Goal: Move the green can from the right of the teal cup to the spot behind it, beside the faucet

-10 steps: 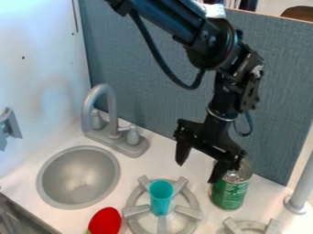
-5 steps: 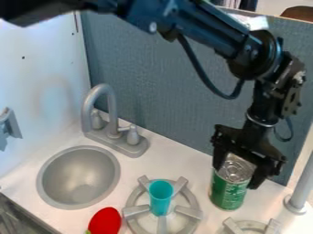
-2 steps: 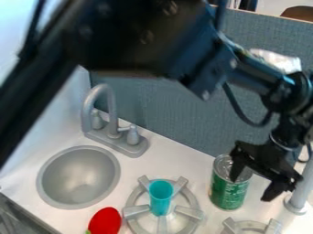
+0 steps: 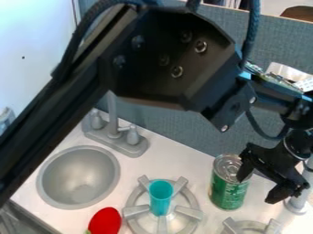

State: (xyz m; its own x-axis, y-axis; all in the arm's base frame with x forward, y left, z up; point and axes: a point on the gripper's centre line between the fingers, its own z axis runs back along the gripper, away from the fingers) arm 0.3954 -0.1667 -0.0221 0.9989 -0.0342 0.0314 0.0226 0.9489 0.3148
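The gripper (image 4: pixel 256 190) is located at the right of the frame, angled downward, with its two fingers spread wide and nothing held between them. The nearest item is a green can (image 4: pixel 227 191) with a silver top, standing upright on the white counter (image 4: pixel 189 162) in the lower right part of the frame. The left-hand finger overlaps the upper right edge of the can in the view; contact cannot be determined. The black arm (image 4: pixel 174 59) crosses the upper part of the frame. A teal cup (image 4: pixel 160 197) stands upright on a grey burner (image 4: pixel 136 210) at bottom center, left of the can. A red object (image 4: pixel 105 221) with a green part lies at the bottom edge, left of the burner. A round grey sink (image 4: pixel 79 178) is set into the counter at lower left, with a grey faucet (image 4: pixel 114 135) behind it. A second burner (image 4: pixel 249 225) is positioned at the lower right edge, beneath the can; a grey post (image 4: pixel 296 206) stands farther right.
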